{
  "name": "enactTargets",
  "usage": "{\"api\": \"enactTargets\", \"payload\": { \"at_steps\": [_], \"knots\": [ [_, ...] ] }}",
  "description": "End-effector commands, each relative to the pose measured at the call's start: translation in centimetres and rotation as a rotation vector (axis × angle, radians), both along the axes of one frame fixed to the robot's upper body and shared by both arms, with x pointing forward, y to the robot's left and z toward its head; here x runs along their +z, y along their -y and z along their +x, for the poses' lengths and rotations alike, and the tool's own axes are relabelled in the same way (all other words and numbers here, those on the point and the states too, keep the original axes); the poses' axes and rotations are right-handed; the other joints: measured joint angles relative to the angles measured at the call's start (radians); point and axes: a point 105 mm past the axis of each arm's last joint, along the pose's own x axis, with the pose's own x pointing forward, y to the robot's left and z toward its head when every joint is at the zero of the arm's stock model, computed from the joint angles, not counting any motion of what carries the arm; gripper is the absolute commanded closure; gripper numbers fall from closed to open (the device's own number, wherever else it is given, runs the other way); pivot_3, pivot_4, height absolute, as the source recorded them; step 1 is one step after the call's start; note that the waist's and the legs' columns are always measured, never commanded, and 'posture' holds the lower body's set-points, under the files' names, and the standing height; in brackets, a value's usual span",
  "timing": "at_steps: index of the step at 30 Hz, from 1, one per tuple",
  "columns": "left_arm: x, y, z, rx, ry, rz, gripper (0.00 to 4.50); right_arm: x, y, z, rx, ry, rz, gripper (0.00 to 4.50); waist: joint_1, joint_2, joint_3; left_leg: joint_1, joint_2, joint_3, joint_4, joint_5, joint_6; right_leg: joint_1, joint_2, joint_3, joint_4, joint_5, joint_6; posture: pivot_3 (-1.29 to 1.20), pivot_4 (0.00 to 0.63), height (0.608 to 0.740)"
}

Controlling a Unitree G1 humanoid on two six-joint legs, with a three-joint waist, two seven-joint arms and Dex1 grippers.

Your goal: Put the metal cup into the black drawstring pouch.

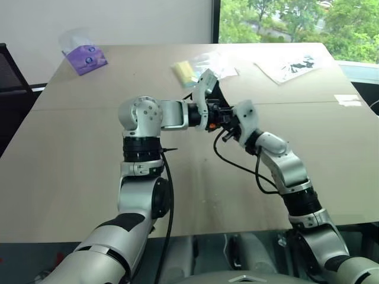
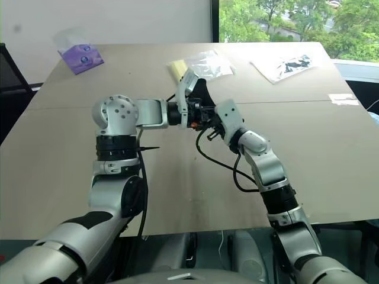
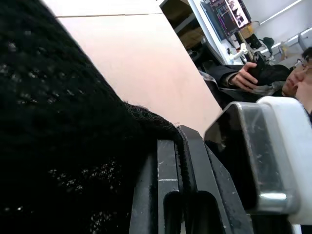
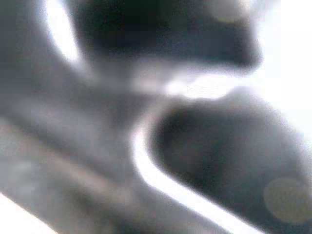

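Meeting above the middle of the desk point(image 1: 71, 177), the two arms bring their end effectors together near the centre of the head views. The left end effector point(image 1: 214, 113) is clenched on the black drawstring pouch point(image 3: 63, 146); in the left wrist view its dark fingers point(image 3: 168, 195) pinch the coarse black fabric, which hangs across most of the frame. In the head views only a dark sliver of the pouch shows behind the left wrist. The right end effector point(image 1: 228, 127) sits just beside the left one, pointing toward it, and whether its fingers are parted or closed cannot be told, since the right wrist view is a close blur of grey and black shapes. A curved, shiny grey edge in that blur may be the metal cup, but it cannot be made out for certain, and the head views do not make clear where the cup is. At the upper left of the desk lies a purple tissue pack with a white tissue sticking out of its top; its writing is too small to read. Near the top centre sit a pale yellow item point(image 1: 183, 72) and a clear plastic bag point(image 2: 207, 62), and further right a clear bag with black markings point(image 1: 293, 64), none legible. A person point(image 3: 273, 78) sits in the background of the left wrist view.
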Motion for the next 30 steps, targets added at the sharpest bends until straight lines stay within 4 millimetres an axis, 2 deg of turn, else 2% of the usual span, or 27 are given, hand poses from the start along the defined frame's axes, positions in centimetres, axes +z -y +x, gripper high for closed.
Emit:
{"api": "enactTargets", "payload": {
  "at_steps": [1, 3, 4, 8, 10, 11, 16, 19, 23, 27, 30],
  "knots": [
    [0.4, 0.2, -0.4, -0.052, 0.017, -0.055, 4.5, 2.1, -0.3, -0.9, 0.023, 0.026, 0.029, 1.99, 0.0, 0.0, 0.0, 0.0, 0.0, 0.0, 0.0, 0.0, 0.0, 0.0, 0.0, 0.0, 0.0, 0.0, 0.0, 0.0, 0.15, 0.74],
    [0.1, -0.3, -0.1, -0.045, 0.022, -0.051, 4.5, 2.4, 0.2, -1.0, 0.002, 0.025, -0.007, 0.97, 0.0, 0.0, 0.0, 0.0, 0.0, 0.0, 0.0, 0.0, 0.0, 0.0, 0.0, 0.0, 0.0, 0.0, 0.0, 0.0, 0.15, 0.74],
    [-0.2, -0.6, 0.2, -0.038, 0.026, -0.041, 4.5, 2.5, 0.5, -1.0, -0.014, 0.04, -0.049, 0.61, 0.0, 0.0, 0.0, 0.0, 0.0, 0.0, 0.0, 0.0, 0.0, 0.0, 0.0, 0.0, 0.0, 0.0, 0.0, 0.0, 0.15, 0.74],
    [-0.9, -1.8, 1.2, -0.018, 0.032, -0.016, 4.5, 4.2, 1.9, -2.1, 0.004, 0.0, -0.031, 0.61, 0.003, 0.0, 0.0, 0.0, 0.0, 0.0, 0.0, 0.0, 0.0, 0.0, 0.0, 0.0, 0.0, 0.0, 0.0, 0.0, 0.15, 0.74],
    [-1.0, -2.0, 1.6, -0.017, 0.037, -0.008, 4.5, 4.9, 2.6, -2.4, -0.005, 0.009, -0.034, 0.11, 0.005, 0.0, 0.0, 0.0, 0.0, 0.0, 0.0, 0.0, 0.0, 0.0, 0.0, -0.001, 0.0, 0.0, 0.0, 0.0, 0.15, 0.74],
    [-0.9, -2.1, 1.8, -0.015, 0.039, -0.007, 4.5, 5.1, 2.8, -2.9, 0.002, 0.013, -0.042, 0.03, 0.005, 0.0, 0.0, 0.0, 0.0, -0.001, 0.0, 0.0, 0.0, 0.0, 0.0, -0.001, 0.0, 0.0, 0.0, 0.0, 0.15, 0.74],
    [-0.5, -2.8, 2.7, -0.004, 0.061, 0.01, 4.5, 6.4, 3.4, -5.2, 0.037, 0.026, -0.023, 0.03, 0.006, 0.0, 0.0, -0.001, 0.0, -0.001, 0.0, 0.0, 0.0, 0.0, 0.0, -0.001, 0.0, 0.0, 0.0, 0.0, 0.15, 0.74],
    [-0.2, -3.2, 2.9, -0.003, 0.066, 0.012, 4.5, 6.6, 4.1, -5.8, 0.023, 0.017, -0.007, 0.03, 0.003, 0.0, 0.0, -0.001, -0.001, -0.001, 0.0, 0.0, 0.001, 0.0, 0.0, -0.001, -0.001, 0.0, 0.0, 0.0, 0.15, 0.74],
    [0.6, -4.4, 2.8, -0.01, 0.076, 0.002, 4.5, 5.2, 6.0, -5.8, -0.043, 0.037, -0.104, 0.03, 0.005, 0.0, 0.0, -0.001, -0.001, -0.001, 0.0, -0.002, 0.003, 0.0, 0.001, -0.002, -0.001, 0.0, 0.0, 0.0, 0.15, 0.74],
    [1.0, -6.0, 2.4, -0.029, 0.111, 0.023, 4.5, 3.2, 8.2, -4.3, -0.139, 0.076, -0.286, 0.03, 0.0, 0.0, 0.0, -0.001, -0.001, 0.0, 0.0, -0.003, 0.005, 0.0, 0.001, -0.001, -0.001, 0.0, 0.0, 0.0, 0.15, 0.74],
    [1.3, -6.7, 1.8, -0.067, 0.134, 0.037, 4.5, 2.6, 8.3, -3.3, -0.154, 0.088, -0.265, 0.03, -0.001, 0.0, 0.001, -0.001, 0.0, 0.0, 0.0, -0.003, 0.005, 0.0, 0.002, -0.001, -0.001, 0.0, 0.0, 0.0, 0.15, 0.74]
  ]
}}
